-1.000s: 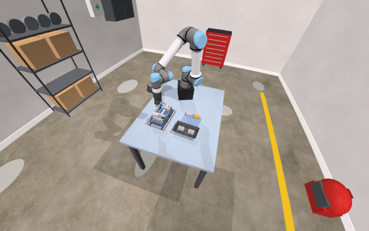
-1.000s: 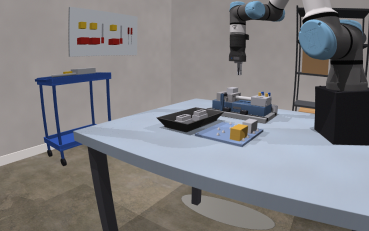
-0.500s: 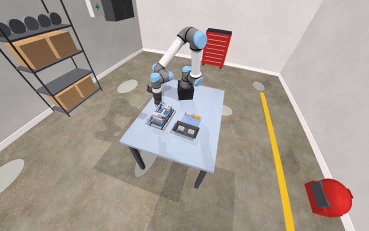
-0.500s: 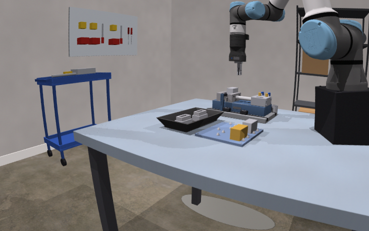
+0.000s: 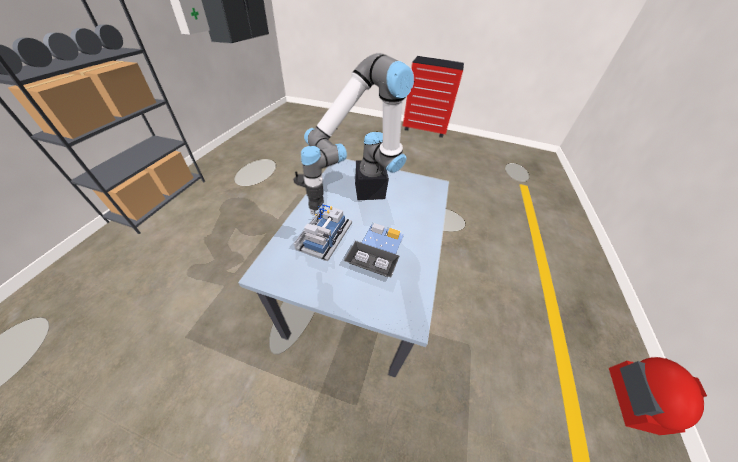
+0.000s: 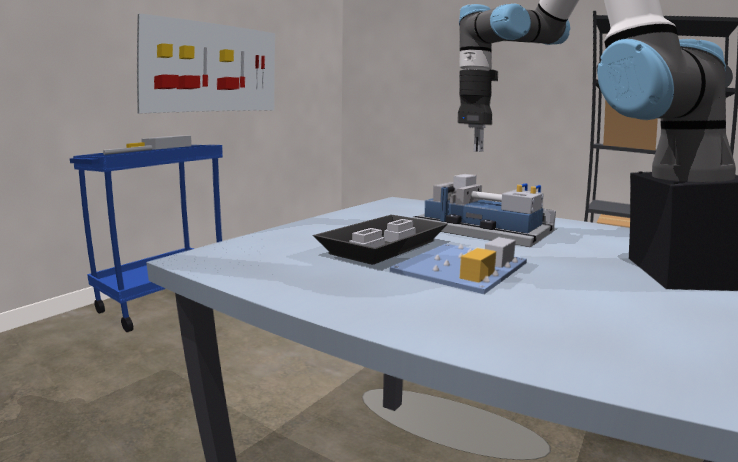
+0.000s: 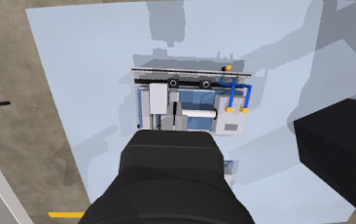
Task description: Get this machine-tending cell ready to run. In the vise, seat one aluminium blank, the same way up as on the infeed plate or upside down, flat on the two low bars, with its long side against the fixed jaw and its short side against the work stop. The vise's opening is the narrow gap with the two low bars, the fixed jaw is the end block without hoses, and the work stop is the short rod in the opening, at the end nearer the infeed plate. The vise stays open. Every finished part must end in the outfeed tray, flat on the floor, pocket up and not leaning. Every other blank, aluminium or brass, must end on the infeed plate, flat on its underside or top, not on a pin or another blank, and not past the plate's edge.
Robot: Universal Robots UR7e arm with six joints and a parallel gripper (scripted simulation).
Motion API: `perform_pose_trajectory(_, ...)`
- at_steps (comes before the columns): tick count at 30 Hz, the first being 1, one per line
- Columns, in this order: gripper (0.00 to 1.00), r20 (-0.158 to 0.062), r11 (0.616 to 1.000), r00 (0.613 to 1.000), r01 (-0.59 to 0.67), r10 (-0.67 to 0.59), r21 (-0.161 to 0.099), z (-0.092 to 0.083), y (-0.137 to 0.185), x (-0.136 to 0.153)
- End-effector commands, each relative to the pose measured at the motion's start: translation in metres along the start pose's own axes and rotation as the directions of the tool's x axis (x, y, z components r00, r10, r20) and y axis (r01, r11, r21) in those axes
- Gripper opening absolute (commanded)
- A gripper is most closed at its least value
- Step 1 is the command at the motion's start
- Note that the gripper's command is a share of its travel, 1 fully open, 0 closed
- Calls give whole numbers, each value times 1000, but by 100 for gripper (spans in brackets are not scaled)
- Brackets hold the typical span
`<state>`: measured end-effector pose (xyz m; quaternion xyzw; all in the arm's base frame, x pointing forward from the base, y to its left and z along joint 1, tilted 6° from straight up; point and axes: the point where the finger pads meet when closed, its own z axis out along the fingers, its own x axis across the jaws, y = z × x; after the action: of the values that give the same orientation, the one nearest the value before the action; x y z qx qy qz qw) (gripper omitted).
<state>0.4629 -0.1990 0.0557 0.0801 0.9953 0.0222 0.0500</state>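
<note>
End effector point(image 6: 478, 144) closed on nothing, hanging well above the vise point(image 6: 486, 209). One aluminium blank point(image 6: 501, 249) sits on the infeed plate point(image 6: 422, 265) just beside a brass blank point(image 6: 477, 264); another pale block rests on the vise's end block point(image 6: 464, 183). Judged rigid, fairly light, smooth-faced: grip across the flat side faces, centred
</note>
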Motion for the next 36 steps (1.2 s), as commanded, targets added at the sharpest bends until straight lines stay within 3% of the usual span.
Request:
perform_pose_trajectory(1, 0, 1, 1000, 1000, 0, 0, 1, 4, 0, 0)
perform_pose_trajectory(36, 0, 1, 1000, 1000, 0, 0, 1, 54, -1, -1)
